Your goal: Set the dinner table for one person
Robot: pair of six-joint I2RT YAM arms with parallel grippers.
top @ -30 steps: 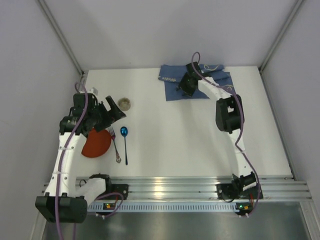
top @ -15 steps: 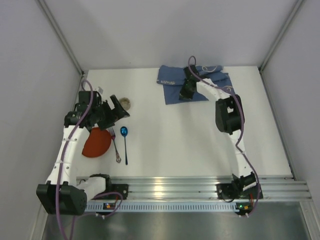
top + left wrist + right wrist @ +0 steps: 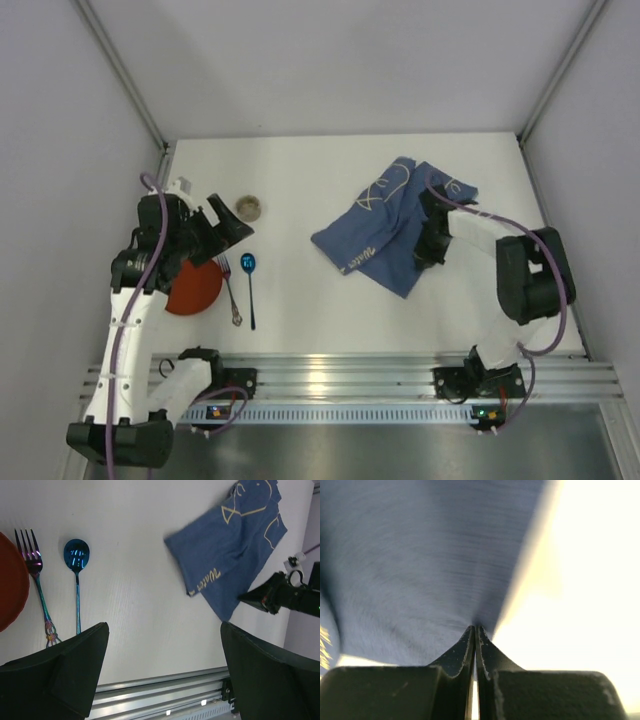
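The white dinner table (image 3: 320, 290) holds a blue cloth placemat (image 3: 385, 225) with pale line drawings, lying crumpled at the middle right. My right gripper (image 3: 424, 247) is shut on the cloth's right part; in the right wrist view its tips (image 3: 475, 629) pinch a fold of the blue cloth (image 3: 420, 555). A red plate (image 3: 195, 288), an iridescent fork (image 3: 230, 290) and a blue spoon (image 3: 249, 275) lie at the near left. My left gripper (image 3: 226, 226) is open and empty, above the table behind the fork and spoon. The left wrist view shows its gripper (image 3: 165, 630), fork (image 3: 39, 590), spoon (image 3: 76, 555), plate (image 3: 10, 585) and cloth (image 3: 230, 555).
A small round tan cup (image 3: 249, 207) stands behind the spoon. The metal rail (image 3: 340, 375) with the arm bases runs along the near edge. Grey walls close in the table on three sides.
My right gripper has dragged the blue cloth from the far back edge toward the near middle right. My left arm has shifted slightly and stayed open.
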